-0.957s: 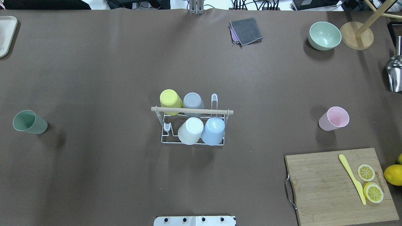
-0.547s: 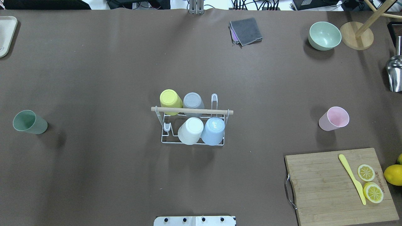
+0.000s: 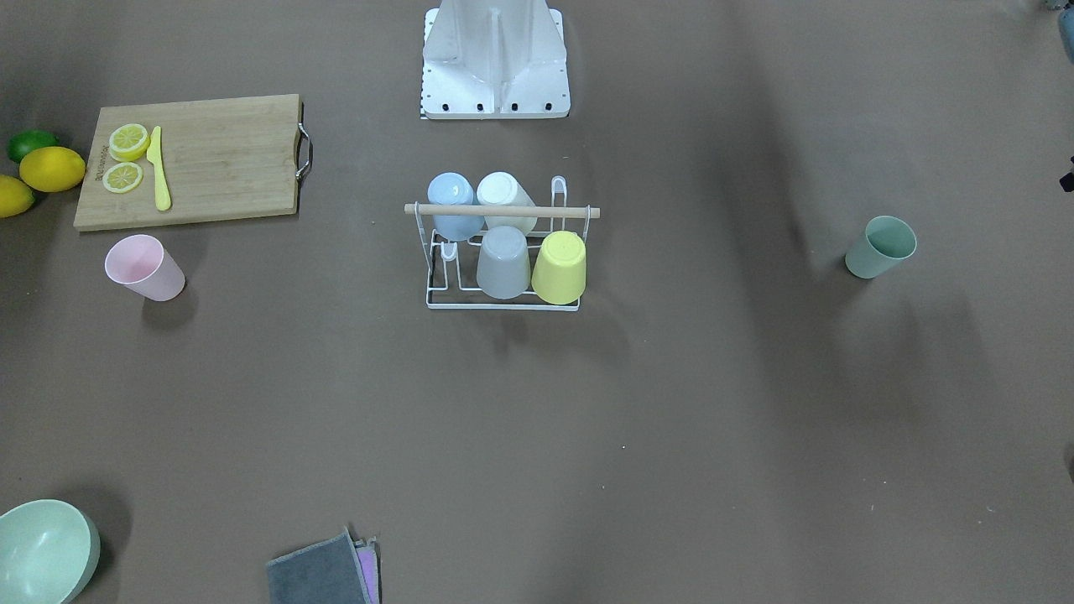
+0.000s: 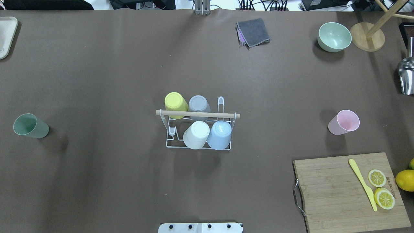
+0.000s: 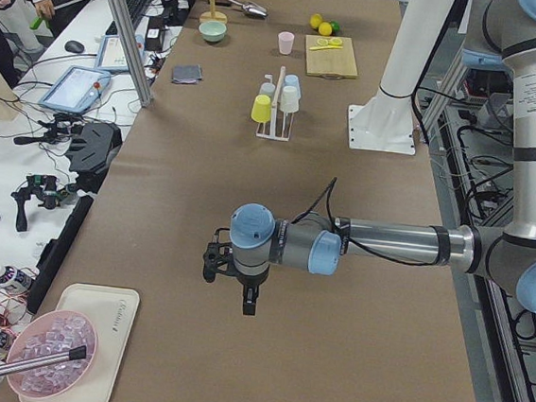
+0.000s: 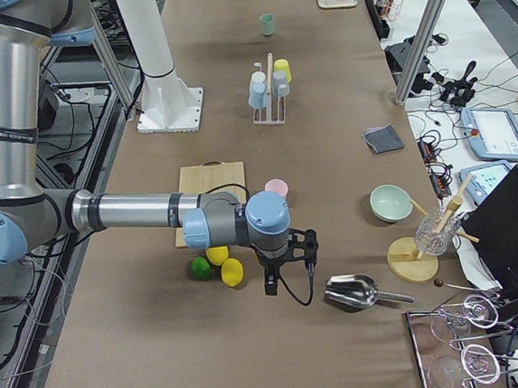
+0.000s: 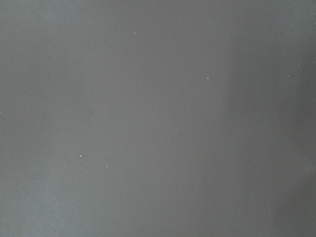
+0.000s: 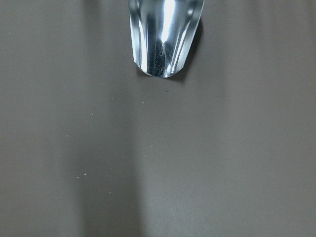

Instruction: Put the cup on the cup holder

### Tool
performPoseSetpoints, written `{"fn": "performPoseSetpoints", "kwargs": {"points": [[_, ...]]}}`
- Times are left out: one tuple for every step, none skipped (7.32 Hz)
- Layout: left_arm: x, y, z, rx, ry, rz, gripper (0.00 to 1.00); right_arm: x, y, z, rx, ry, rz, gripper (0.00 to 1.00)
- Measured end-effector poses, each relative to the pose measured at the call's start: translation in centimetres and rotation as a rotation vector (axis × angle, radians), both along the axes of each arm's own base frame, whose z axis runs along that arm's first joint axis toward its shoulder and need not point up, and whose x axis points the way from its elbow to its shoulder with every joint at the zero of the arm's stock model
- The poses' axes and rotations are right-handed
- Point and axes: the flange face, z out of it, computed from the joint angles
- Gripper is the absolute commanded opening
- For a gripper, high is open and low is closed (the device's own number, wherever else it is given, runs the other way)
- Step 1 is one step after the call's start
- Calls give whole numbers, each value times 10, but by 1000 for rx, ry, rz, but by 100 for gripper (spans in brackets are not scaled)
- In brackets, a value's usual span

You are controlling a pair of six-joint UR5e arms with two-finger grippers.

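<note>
The white wire cup holder (image 4: 168,144) with its wooden rod handle (image 4: 198,114) stands at the table's middle; it also shows in the front-facing view (image 3: 503,210). Four cups sit upside down on its pegs: yellow (image 4: 174,101), grey (image 4: 198,103), white (image 4: 198,132) and blue (image 4: 220,131). A green cup (image 4: 27,126) stands upright far left and a pink cup (image 4: 345,122) far right. My left gripper (image 5: 247,303) hangs over bare table beyond the green cup. My right gripper (image 6: 269,288) hangs near the lemons and the scoop. I cannot tell whether either is open or shut.
A wooden cutting board (image 4: 326,194) with lemon slices and a yellow knife lies front right, whole lemons (image 4: 405,180) beside it. A green bowl (image 4: 334,36), a wooden stand base (image 4: 367,36), a metal scoop (image 4: 407,76) and a grey cloth (image 4: 254,31) lie at the back. A white tray (image 4: 5,35) is back left.
</note>
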Motion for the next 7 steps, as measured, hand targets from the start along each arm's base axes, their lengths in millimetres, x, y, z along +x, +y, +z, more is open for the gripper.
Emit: {"fn": "performPoseSetpoints", "kwargs": {"points": [[0, -1, -7, 12, 1, -1, 98, -1, -8, -6, -13, -2, 5, 99], [0, -2, -13, 22, 2, -3, 98, -4, -17, -13, -32, -3, 2, 99], [0, -3, -18, 32, 3, -3, 98, -11, -23, -17, -43, -2, -8, 99], [0, -3, -21, 40, 4, -3, 98, -21, -28, -20, -58, -3, -17, 98], [1, -5, -22, 43, 4, -3, 98, -36, -34, -25, -81, -9, -18, 98], [1, -8, -24, 48, 5, -2, 98, -52, -42, -32, -102, -15, -20, 98], [2, -12, -27, 56, 5, -1, 98, -71, -50, -39, -110, -20, -39, 98]]}}
